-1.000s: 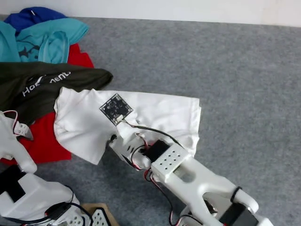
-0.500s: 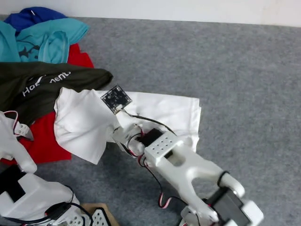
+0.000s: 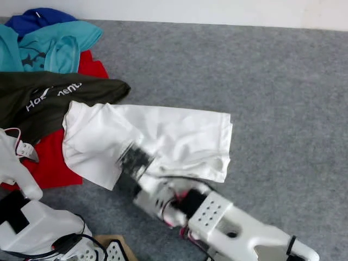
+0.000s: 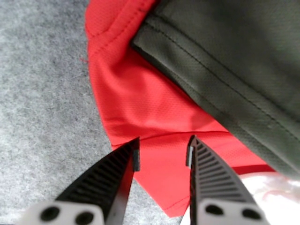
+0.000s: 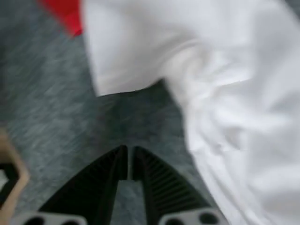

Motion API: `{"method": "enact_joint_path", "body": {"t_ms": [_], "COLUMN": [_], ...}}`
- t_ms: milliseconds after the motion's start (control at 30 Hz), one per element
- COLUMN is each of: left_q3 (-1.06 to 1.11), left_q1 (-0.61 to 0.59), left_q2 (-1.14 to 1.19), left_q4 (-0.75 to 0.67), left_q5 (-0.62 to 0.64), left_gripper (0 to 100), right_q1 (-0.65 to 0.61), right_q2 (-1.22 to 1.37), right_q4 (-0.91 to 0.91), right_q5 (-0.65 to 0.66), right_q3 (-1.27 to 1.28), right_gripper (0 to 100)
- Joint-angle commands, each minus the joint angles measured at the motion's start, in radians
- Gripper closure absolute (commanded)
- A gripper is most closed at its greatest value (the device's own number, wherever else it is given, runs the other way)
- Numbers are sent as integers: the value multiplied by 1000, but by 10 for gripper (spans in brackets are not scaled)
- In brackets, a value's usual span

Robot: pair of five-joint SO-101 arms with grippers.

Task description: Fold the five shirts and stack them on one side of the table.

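A white shirt (image 3: 174,138) lies spread in the middle of the grey table, one sleeve (image 3: 92,147) folded over at its left. My right gripper (image 5: 130,161) is shut and empty, hovering over bare grey surface just off the white shirt's (image 5: 211,70) near edge; in the high view it (image 3: 129,175) sits by that sleeve. My left gripper (image 4: 162,154) is open above the red shirt (image 4: 140,93), beside the hem of the dark olive shirt (image 4: 234,61). At the far left the olive shirt (image 3: 49,100) overlaps the red one (image 3: 51,163), with teal (image 3: 54,46) and blue (image 3: 38,19) shirts behind.
The left arm's white body (image 3: 22,185) stands at the front left corner. A tan board (image 3: 111,244) lies at the front edge between the arms. The grey table (image 3: 283,98) stretches to the right of the white shirt.
My right arm has drawn back from over the white shirt toward the front edge. More of the shirt's middle is uncovered now. The left arm has kept still.
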Motion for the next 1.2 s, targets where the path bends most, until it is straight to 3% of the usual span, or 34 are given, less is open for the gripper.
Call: {"method": "enact_joint_path", "body": {"t_ms": [0, 167, 433, 567, 800, 1167], "left_q3": [-4, -4, -5, -5, -4, -4], "left_q1": [12, 12, 12, 15, 12, 12], "left_q2": [-33, -33, -33, -33, -33, -30], "left_q4": [-8, -8, -12, -14, -14, -9], "left_q5": [3, 3, 6, 6, 6, 3], "left_gripper": [818, 818, 818, 818, 818, 818], "right_q1": [-10, -16, -47, -45, -41, 45], "right_q2": [42, 305, 664, 684, 723, 934], "right_q4": [-88, -200, -199, -179, -306, -308], "right_q5": [12, -41, -95, -100, -100, -100], "right_q3": [-4, -116, -377, -435, -460, -751], "right_gripper": [991, 991, 991, 991, 991, 991]}}
